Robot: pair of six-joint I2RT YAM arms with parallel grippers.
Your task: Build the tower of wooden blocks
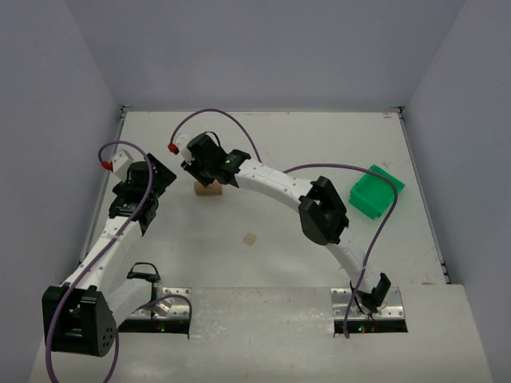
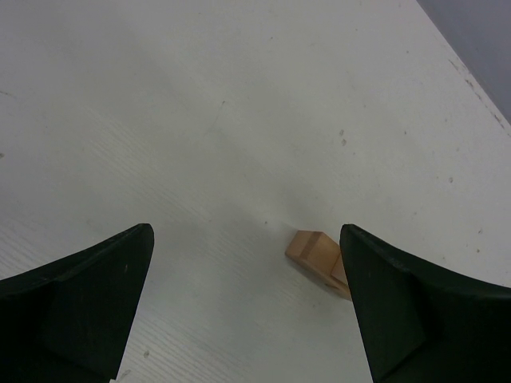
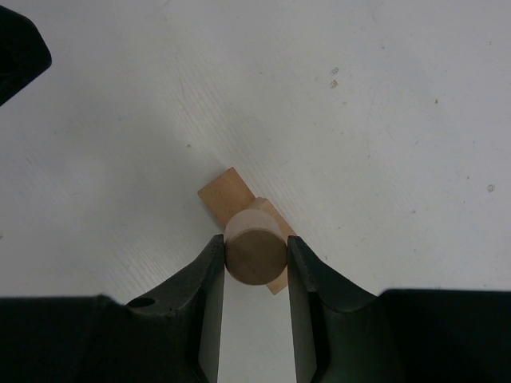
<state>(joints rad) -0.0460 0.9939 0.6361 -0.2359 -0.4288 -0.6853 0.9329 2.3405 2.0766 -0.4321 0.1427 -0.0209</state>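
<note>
A tan flat wooden bar (image 3: pixel 226 194) lies on the white table with a small block (image 3: pixel 274 217) on it. My right gripper (image 3: pixel 255 257) is shut on a round wooden cylinder (image 3: pixel 255 249), upright directly over that block; I cannot tell if it touches. In the top view the stack (image 1: pixel 207 188) sits just below the right gripper (image 1: pixel 209 174). My left gripper (image 2: pixel 247 307) is open and empty, well above the table to the stack's left; the bar (image 2: pixel 313 250) shows beside its right finger (image 2: pixel 415 311). A loose small block (image 1: pixel 250 238) lies mid-table.
A bright green bin (image 1: pixel 376 191) stands at the right of the table. Grey walls close the table at the back and sides. The left gripper (image 1: pixel 148 182) is near the left edge.
</note>
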